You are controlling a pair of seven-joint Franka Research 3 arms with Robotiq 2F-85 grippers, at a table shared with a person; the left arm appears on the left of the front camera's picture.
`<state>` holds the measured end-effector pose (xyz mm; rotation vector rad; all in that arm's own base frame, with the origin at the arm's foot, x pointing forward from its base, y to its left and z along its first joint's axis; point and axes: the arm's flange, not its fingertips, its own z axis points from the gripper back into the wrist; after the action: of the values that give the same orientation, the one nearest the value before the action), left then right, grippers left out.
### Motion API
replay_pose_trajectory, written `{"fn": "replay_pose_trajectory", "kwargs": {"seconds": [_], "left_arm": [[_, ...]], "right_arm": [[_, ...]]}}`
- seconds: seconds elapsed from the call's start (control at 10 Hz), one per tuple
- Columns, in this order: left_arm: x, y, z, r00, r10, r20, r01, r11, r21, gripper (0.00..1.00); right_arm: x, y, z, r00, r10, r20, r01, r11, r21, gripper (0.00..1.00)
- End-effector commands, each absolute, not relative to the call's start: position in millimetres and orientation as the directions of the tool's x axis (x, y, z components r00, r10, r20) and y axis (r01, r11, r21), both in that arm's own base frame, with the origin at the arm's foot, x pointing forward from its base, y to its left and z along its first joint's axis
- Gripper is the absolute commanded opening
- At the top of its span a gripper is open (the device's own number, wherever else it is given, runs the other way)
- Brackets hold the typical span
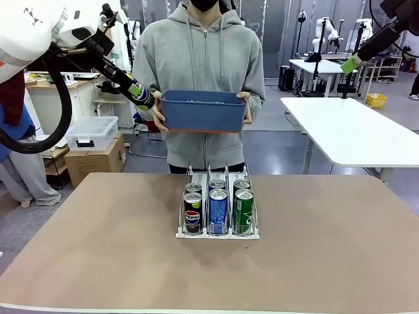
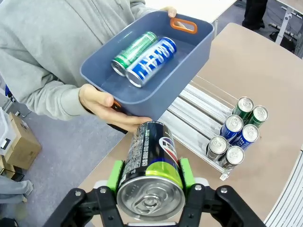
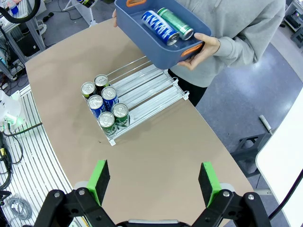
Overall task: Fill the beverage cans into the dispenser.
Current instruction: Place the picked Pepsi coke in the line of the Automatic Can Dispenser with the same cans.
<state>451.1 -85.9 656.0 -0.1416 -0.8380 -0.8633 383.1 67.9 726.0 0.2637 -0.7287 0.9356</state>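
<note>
Your left gripper (image 2: 150, 176) is clamped around a slim black aluminium Pepsi can (image 2: 154, 156) with a green band, held in the air just beside the blue rectangular plastic tub (image 2: 156, 97) that the person holds in both hands near the far table edge. A green can (image 2: 134, 51) and a blue can (image 2: 152, 61) lie side by side in that tub. Your right gripper (image 3: 154, 178) hangs high, jaws spread wide, holding nothing. The clear three-lane dispenser (image 1: 208, 175) stands mid-table with six upright cans (image 1: 218, 209) at its front, two per lane.
</note>
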Motion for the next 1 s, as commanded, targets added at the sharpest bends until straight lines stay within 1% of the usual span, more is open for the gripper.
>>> {"fn": "replay_pose_trajectory", "kwargs": {"seconds": [0.0, 0.1, 0.2, 0.3, 0.4, 0.5, 0.7, 0.9], "left_arm": [[451, -85, 657, 0.357, -0.611, 0.707, 0.721, 0.661, 0.207, 0.00], [451, -86, 656, 0.361, -0.615, 0.702, 0.720, 0.662, 0.210, 0.58], [452, -88, 660, 0.405, -0.630, 0.663, 0.682, 0.691, 0.240, 0.58], [444, -92, 661, 0.429, -0.635, 0.642, 0.673, 0.699, 0.241, 0.58], [421, -110, 656, 0.453, -0.625, 0.636, 0.647, 0.721, 0.248, 0.58], [403, -118, 654, 0.447, -0.624, 0.642, 0.632, 0.728, 0.267, 0.58], [375, -126, 648, 0.425, -0.663, 0.616, 0.667, 0.690, 0.282, 0.58], [347, -136, 630, 0.401, -0.702, 0.588, 0.690, 0.654, 0.311, 0.58]], "right_arm": [[382, 67, 726, 0.374, 0.635, 0.676, -0.812, 0.577, -0.092, 1.00], [382, 67, 726, 0.374, 0.635, 0.676, -0.812, 0.577, -0.092, 1.00], [382, 67, 726, 0.374, 0.635, 0.676, -0.812, 0.577, -0.092, 1.00], [382, 67, 726, 0.374, 0.635, 0.676, -0.812, 0.577, -0.092, 1.00], [382, 67, 726, 0.374, 0.635, 0.676, -0.812, 0.577, -0.092, 1.00], [382, 67, 726, 0.374, 0.635, 0.676, -0.812, 0.577, -0.092, 1.00], [382, 67, 726, 0.374, 0.635, 0.676, -0.812, 0.577, -0.092, 1.00], [382, 67, 726, 0.374, 0.635, 0.676, -0.812, 0.577, -0.092, 1.00]]}}
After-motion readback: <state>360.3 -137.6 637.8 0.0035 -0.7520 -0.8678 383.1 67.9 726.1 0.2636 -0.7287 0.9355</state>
